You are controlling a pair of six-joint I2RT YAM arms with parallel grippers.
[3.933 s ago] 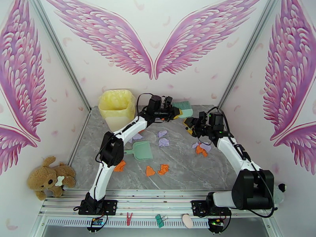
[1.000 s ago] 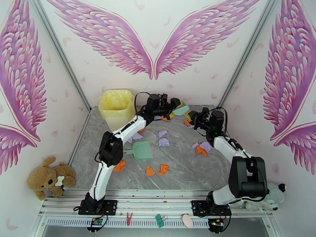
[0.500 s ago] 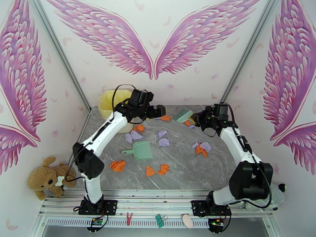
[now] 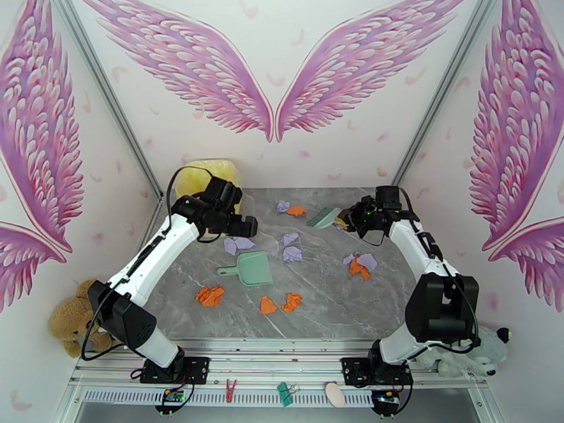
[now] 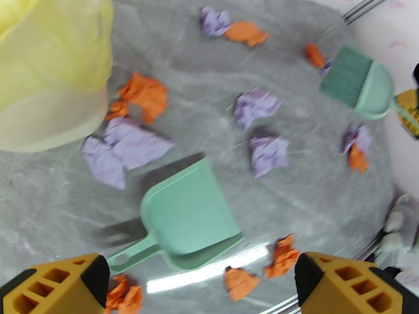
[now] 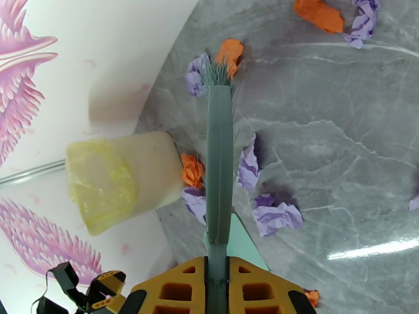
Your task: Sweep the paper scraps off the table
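The scraps [image 4: 292, 254] are lying scattered over the table [image 4: 331, 304] all the way round, ringing the dustpan [image 4: 252, 269] at centre. The right gripper [image 6: 218, 268] is pinching the brush [image 4: 324, 218] by its handle at 1 o'clock. The left gripper [image 4: 247, 225] is hovering at 10 o'clock by the bin [image 4: 190, 181], jaws spread and holding nothing. The scraps are looking light and soft, likely to skitter, so they are probably asking for gentle strokes rather than a grip. The dustpan's handle, pointing to 9, seems the place to hold.
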